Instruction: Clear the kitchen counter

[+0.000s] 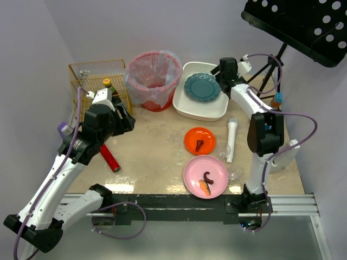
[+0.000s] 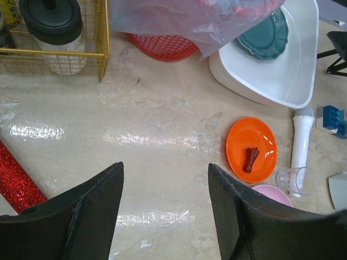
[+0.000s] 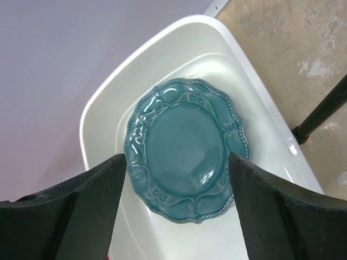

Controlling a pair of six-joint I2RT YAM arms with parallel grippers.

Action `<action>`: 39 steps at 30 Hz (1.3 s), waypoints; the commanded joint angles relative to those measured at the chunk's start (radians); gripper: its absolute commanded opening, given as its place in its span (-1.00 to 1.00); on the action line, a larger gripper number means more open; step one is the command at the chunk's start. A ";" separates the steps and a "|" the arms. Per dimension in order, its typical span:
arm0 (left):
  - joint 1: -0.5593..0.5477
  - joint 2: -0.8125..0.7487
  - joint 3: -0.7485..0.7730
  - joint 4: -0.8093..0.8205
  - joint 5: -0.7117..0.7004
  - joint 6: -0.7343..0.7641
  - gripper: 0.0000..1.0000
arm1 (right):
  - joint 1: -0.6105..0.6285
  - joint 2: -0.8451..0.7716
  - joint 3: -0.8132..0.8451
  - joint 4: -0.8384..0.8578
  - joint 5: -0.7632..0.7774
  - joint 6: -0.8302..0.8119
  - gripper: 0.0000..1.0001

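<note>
The beige marbled kitchen counter (image 1: 157, 157) carries an orange plate (image 1: 209, 135) with a dark red food scrap, a pink plate (image 1: 195, 173) with scraps, a white cylinder (image 1: 231, 140) and a red glittery tube (image 1: 110, 158). A teal plate (image 1: 201, 88) lies in the white tub (image 1: 200, 111) at the back. My left gripper (image 1: 126, 122) is open and empty above the counter's left part (image 2: 165, 168). My right gripper (image 1: 218, 73) is open and empty above the teal plate (image 3: 187, 149), its fingertips (image 3: 176, 157) either side of it in the wrist view.
A yellow wire basket (image 1: 87, 76) with a black-lidded jar (image 2: 54, 32) stands back left. A red bin (image 1: 153, 78) lined with a plastic bag is beside it. A clear glass (image 2: 293, 179) sits by the white cylinder. A black music stand (image 1: 303, 21) overhangs the back right.
</note>
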 commanded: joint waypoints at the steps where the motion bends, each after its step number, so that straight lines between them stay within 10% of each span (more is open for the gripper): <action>1: 0.004 -0.009 0.010 0.032 -0.013 0.027 0.37 | 0.027 -0.084 -0.005 -0.019 0.058 -0.036 0.61; 9: 0.004 -0.015 0.004 0.064 -0.004 0.068 1.00 | 0.096 -0.231 -0.084 0.039 -0.075 -0.134 0.59; 19: 0.004 0.014 -0.079 0.191 0.122 0.100 1.00 | 0.195 -0.464 -0.316 0.201 -0.408 -0.287 0.57; 39: -0.259 0.201 -0.439 0.680 0.410 -0.096 0.97 | 0.191 -0.819 -0.575 0.055 -0.275 -0.289 0.86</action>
